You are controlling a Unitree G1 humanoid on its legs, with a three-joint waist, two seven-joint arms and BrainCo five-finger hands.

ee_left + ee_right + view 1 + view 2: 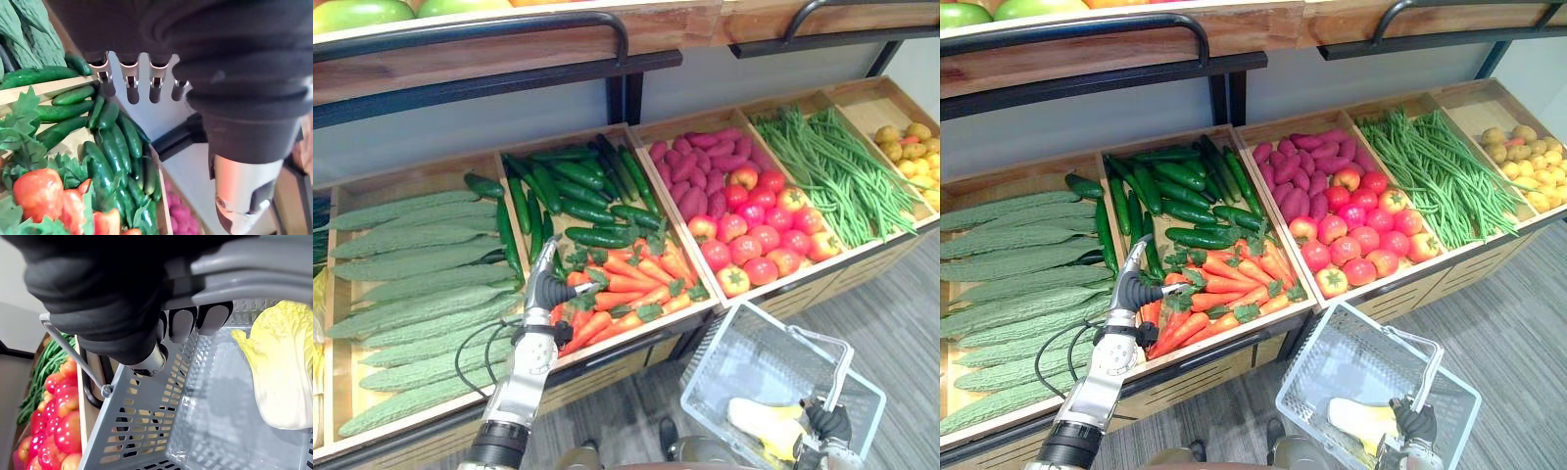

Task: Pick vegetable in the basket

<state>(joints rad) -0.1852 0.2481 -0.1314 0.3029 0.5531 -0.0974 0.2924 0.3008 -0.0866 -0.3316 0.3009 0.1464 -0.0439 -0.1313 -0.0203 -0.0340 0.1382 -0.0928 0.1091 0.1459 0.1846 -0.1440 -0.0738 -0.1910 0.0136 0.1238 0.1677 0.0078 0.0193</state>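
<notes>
Nearest, the right hand (827, 423) is curled tight round the basket (734, 357) handle, cabbage (762, 416) inside. Further out, the left hand (546, 286) hovers at the carrots (631, 284), fingers straight, empty. Reaching step, I'd say; next, settle onto one carrot and close.

We are stretching our left arm (514, 392) forward, well to the left of the basket (736, 357) and beyond it. The left hand (546, 287) is pointing forward, its fingers (133, 90) fairly straight and gripping nothing. Our right hand (117, 308) is sitting at the basket's near side, its fingers (182, 323) curling round the basket's handle (254, 281).
</notes>
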